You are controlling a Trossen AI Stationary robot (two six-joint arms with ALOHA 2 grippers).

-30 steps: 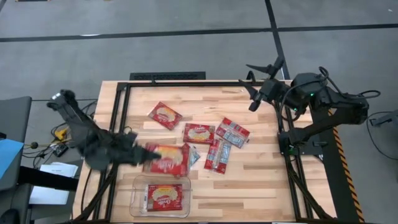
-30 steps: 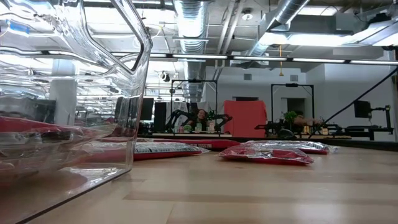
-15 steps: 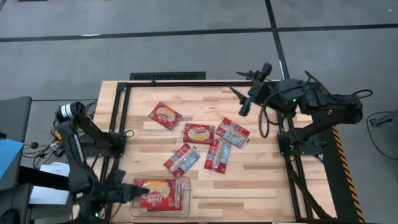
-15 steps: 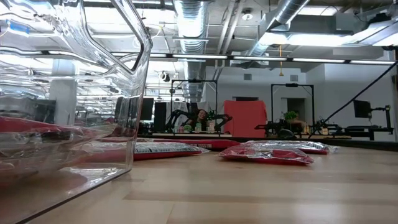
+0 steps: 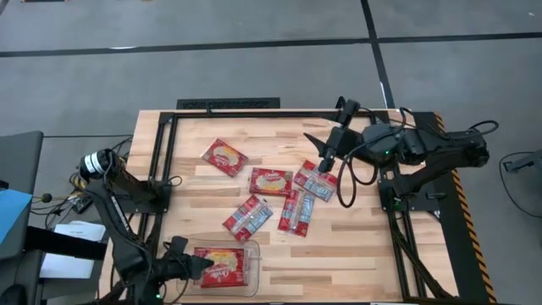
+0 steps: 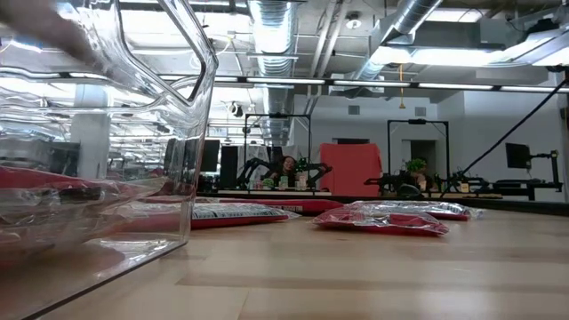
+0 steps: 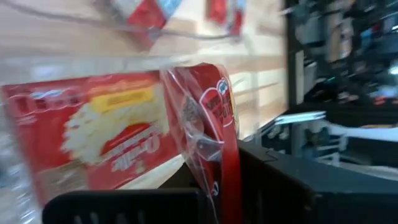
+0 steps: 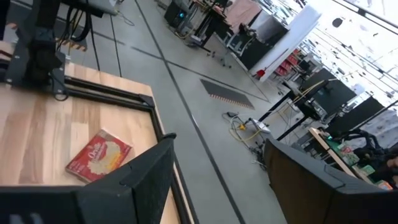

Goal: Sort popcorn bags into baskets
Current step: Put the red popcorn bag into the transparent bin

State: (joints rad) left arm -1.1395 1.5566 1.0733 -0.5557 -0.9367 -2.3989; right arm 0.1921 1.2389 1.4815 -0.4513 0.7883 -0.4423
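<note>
The left gripper [image 5: 196, 264], pinching a bag [image 5: 222, 263] over the tub [image 5: 252, 280], is mid-drop and next should let go, while the right gripper [image 5: 324, 158] (fingers spread) hovers over loose bags farther off.

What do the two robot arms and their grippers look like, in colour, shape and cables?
Both arms are dark, nearly black, built of slim jointed segments. The left arm has a pale round cap at one joint. The right arm carries looping black cables and a small green light. The right gripper has two narrow dark fingers; the left gripper looks equally dark.
</note>
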